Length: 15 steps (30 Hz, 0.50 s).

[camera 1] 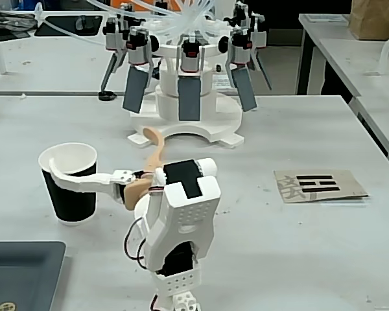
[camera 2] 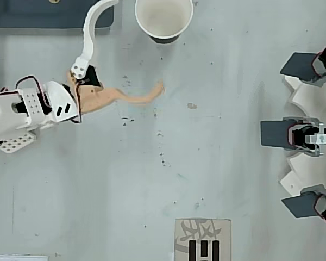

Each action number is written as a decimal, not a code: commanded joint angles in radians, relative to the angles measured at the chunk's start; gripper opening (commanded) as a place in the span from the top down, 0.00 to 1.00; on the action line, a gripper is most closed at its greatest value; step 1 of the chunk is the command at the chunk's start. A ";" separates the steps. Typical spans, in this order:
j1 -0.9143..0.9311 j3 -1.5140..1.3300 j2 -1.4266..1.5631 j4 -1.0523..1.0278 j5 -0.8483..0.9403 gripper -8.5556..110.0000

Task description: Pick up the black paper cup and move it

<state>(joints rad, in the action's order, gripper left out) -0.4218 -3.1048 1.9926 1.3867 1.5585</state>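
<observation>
The black paper cup [camera 1: 70, 194] stands upright on the grey table, left of the arm in the fixed view; its white inside [camera 2: 163, 16] shows at the top edge of the overhead view. My gripper [camera 1: 97, 149] [camera 2: 139, 43] is open wide, with nothing held. Its white curved finger [camera 2: 88, 38] reaches beside the cup, and in the overhead view a narrow gap separates its tip from the rim. In the fixed view that finger [camera 1: 74, 183] crosses in front of the cup's upper wall. The tan finger [camera 2: 130, 98] points away across the table, well clear of the cup.
A dark tray [camera 1: 19, 265] [camera 2: 43, 13] lies next to the cup, near the arm's base. A white fixture with several grey-padded grippers [camera 1: 189, 100] [camera 2: 307, 133] stands across the table. A brown card with black bars [camera 1: 321, 184] [camera 2: 202, 242] lies flat to one side.
</observation>
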 commanded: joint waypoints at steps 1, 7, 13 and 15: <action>-0.021 0.011 0.029 -0.026 0.012 0.47; -0.089 0.077 -0.038 -0.048 0.020 0.47; -0.132 0.233 -0.156 -0.061 0.023 0.47; -0.132 0.276 -0.201 -0.063 0.023 0.47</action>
<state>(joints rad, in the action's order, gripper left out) -0.5461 -2.9192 1.8132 1.3284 1.5739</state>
